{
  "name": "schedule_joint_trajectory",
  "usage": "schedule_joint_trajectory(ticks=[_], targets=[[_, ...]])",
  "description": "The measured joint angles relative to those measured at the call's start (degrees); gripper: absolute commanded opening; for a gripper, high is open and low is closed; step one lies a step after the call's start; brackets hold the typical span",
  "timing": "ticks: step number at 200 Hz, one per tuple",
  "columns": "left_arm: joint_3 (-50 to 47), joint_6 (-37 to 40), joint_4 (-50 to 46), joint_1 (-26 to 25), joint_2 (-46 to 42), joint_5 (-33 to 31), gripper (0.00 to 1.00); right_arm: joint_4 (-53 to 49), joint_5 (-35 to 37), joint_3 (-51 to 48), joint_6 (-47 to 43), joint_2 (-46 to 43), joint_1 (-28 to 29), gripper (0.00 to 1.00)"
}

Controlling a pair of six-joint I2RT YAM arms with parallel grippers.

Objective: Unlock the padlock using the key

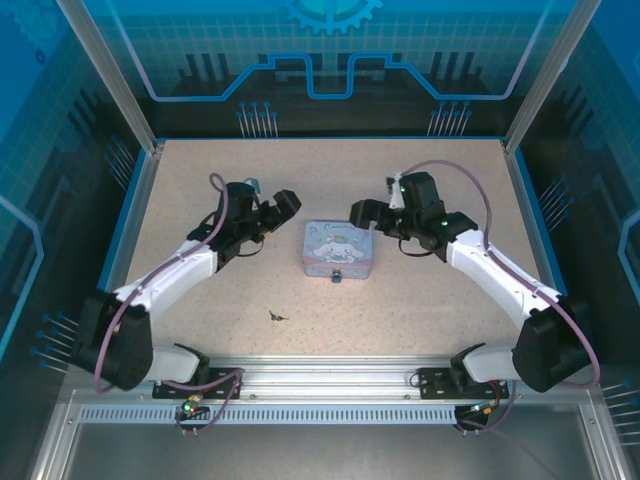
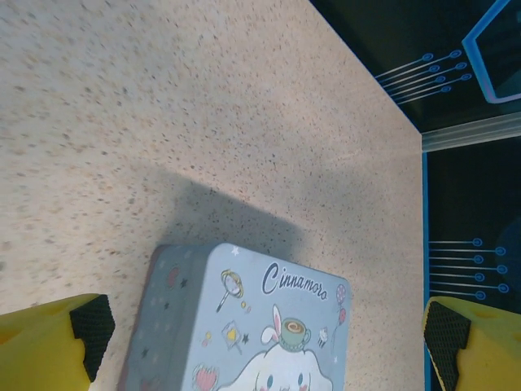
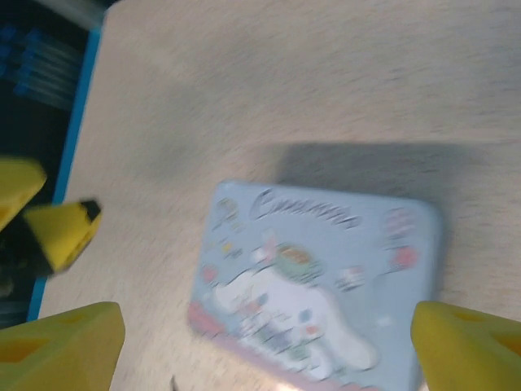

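The padlock [image 1: 338,275] is a tiny dark lump against the near edge of the pale blue cartoon tin [image 1: 338,248]. The key [image 1: 276,316] is a thin dark sliver lying on the table, nearer the arms and left of the tin. My left gripper [image 1: 285,206] hovers just left of the tin's far corner. In the left wrist view its jaws [image 2: 264,346] are open, with the tin [image 2: 244,326] below and between the yellow fingers [image 2: 57,346]. My right gripper [image 1: 362,213] hangs off the tin's far right corner. Its jaws [image 3: 264,350] are open above the blurred tin [image 3: 317,285].
The speckled beige table [image 1: 200,300] is bounded by a blue rim and dark enclosure walls on three sides. Aluminium posts [image 1: 110,75] stand at the back corners. The arm bases sit on the rail [image 1: 320,375] at the near edge. The left gripper's yellow fingers [image 3: 57,228] appear at the right wrist view's left.
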Motion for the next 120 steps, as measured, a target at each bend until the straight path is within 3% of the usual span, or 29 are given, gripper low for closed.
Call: schedule_joint_trajectory(ticks=[58, 120], targets=[[-0.9, 4.1, -14.3, 7.2, -12.2, -1.3, 0.99, -5.9, -2.7, 4.4, -11.2, 6.5, 21.3, 0.72], [-1.4, 4.5, -20.4, 20.4, -12.0, 2.5, 0.99, -12.7, 3.0, 15.6, -19.4, 25.5, 34.7, 0.65]])
